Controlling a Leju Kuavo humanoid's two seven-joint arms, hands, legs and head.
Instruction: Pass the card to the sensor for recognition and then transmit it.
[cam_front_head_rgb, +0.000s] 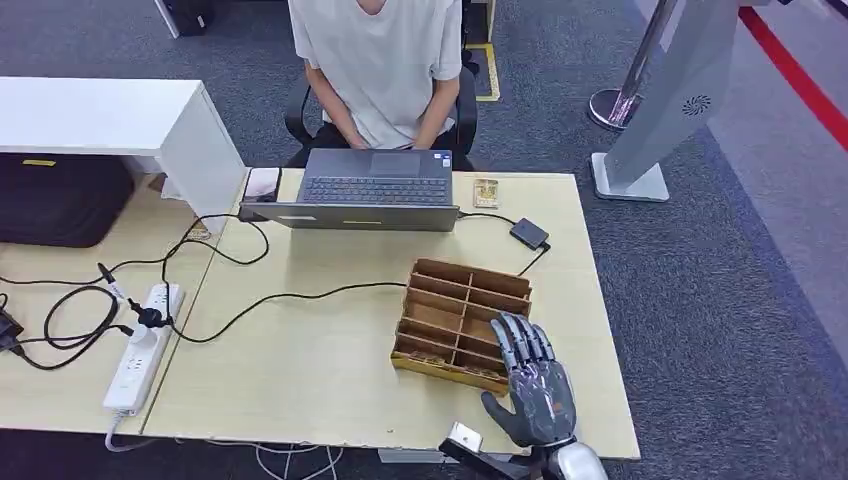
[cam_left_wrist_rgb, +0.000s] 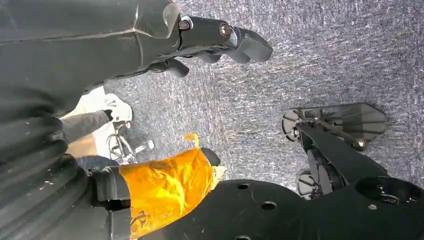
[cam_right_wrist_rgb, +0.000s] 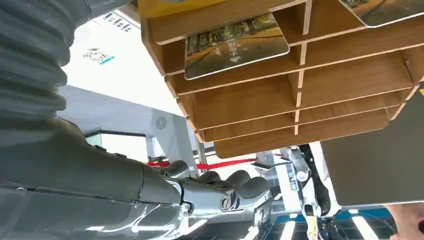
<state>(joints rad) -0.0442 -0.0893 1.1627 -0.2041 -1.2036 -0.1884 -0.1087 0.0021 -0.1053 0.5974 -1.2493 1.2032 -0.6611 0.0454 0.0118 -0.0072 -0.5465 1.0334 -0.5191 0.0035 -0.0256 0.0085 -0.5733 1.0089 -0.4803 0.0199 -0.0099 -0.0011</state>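
A wooden card rack (cam_front_head_rgb: 462, 311) with several slots stands on the light wooden table (cam_front_head_rgb: 300, 370), right of centre. The right wrist view looks into the rack (cam_right_wrist_rgb: 300, 95) and shows a picture card (cam_right_wrist_rgb: 235, 45) lying in one slot, with another card (cam_right_wrist_rgb: 385, 10) in a neighbouring slot. My right hand (cam_front_head_rgb: 535, 380) hovers flat over the rack's near right corner, fingers (cam_right_wrist_rgb: 220, 185) stretched out and holding nothing. A small black power adapter (cam_front_head_rgb: 529, 234) lies on its cable beyond the rack. One more card (cam_front_head_rgb: 486, 192) lies beside the laptop. My left hand (cam_left_wrist_rgb: 220, 37) hangs over the carpet, holding nothing.
An open laptop (cam_front_head_rgb: 375, 190) sits at the far table edge with a person seated behind it. A cable runs from the rack area to a white power strip (cam_front_head_rgb: 140, 345) on the left. A grey floor stand (cam_front_head_rgb: 660, 100) rises at the right.
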